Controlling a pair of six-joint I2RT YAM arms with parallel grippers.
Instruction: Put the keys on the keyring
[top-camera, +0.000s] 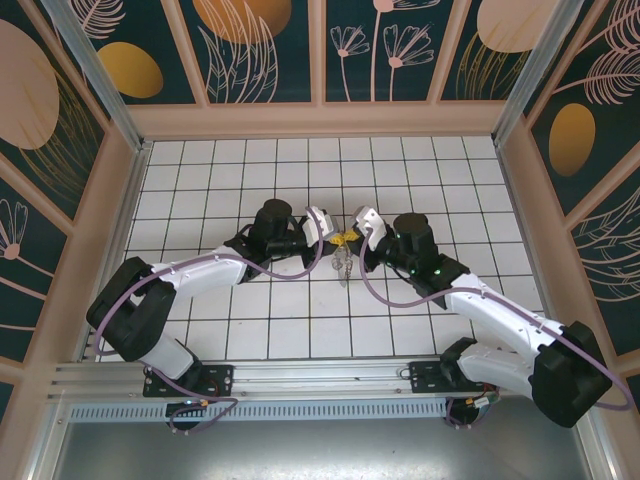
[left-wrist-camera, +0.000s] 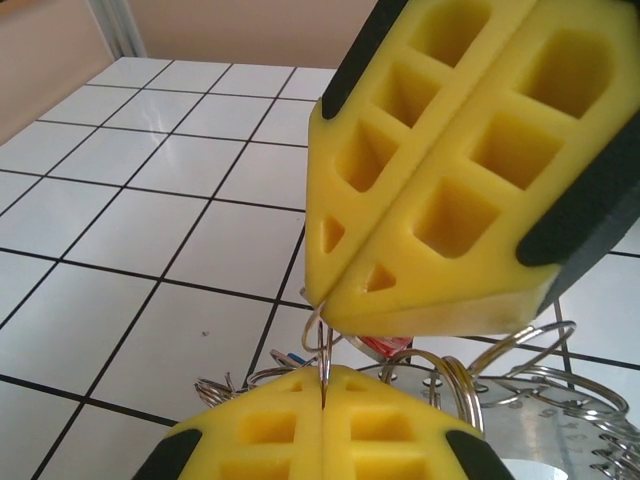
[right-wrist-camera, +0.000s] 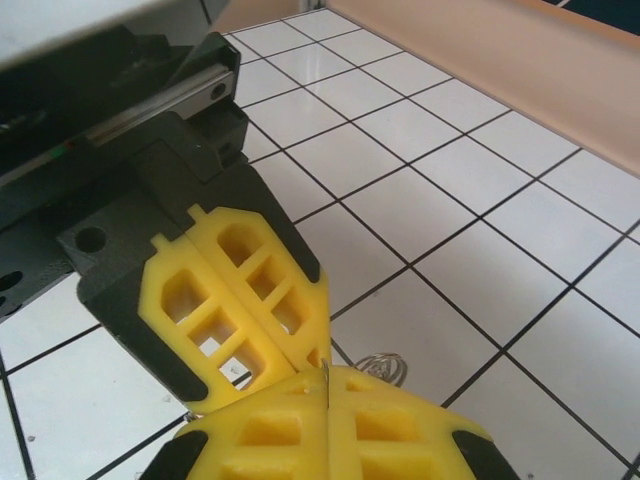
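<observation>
Left wrist: left claw (left-wrist-camera: 324, 380), right claw (left-wrist-camera: 329, 300) both clamp keyring (left-wrist-camera: 560, 377) loop; keys (left-wrist-camera: 385, 346) below.

The right pincer (right-wrist-camera: 326, 398) sits at the bottom edge, its yellow fingers (right-wrist-camera: 270, 430) pressed together with a thin metal wire (right-wrist-camera: 325, 372) standing up from the seam. The left pincer (right-wrist-camera: 305, 352) reaches in from the upper left on a black mount, also closed, its tip touching the right one at the wire. Just beside them, small wire loops (right-wrist-camera: 385, 367) hang above the white tiled surface (right-wrist-camera: 470, 270). A beige wall (right-wrist-camera: 500, 60) edges the tiles.
</observation>
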